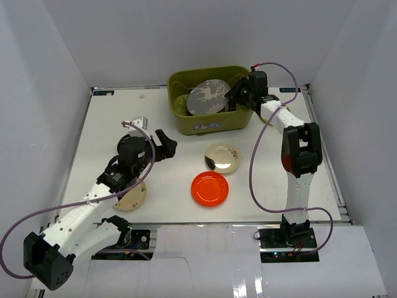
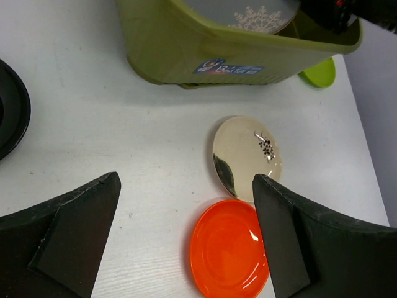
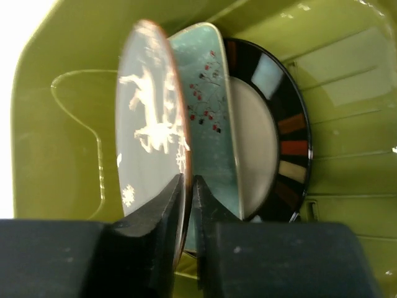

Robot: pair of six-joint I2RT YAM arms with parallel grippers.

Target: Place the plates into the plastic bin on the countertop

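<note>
In olive bin (image 1: 186, 122), grey deer plate (image 1: 208, 97) stands tilted; right gripper (image 1: 233, 94) sits at its right edge, apparently pinching it. Orange-red plate (image 1: 209, 188) and cream plate (image 1: 222, 158) lie just beside each other on countertop (image 1: 111, 118).

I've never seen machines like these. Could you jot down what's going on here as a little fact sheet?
Setting: white countertop, olive-green bin at its far side
In the bin: grey deer plate, pale teal plate, dark-rimmed plate, tilted, face to face
Left on the countertop: cream plate, orange-red plate, beige plate partly under the left arm
Busy arm: right gripper inside the bin, pinching the grey deer plate's rim
Moving arm: left gripper wide open, empty, above the countertop
</note>
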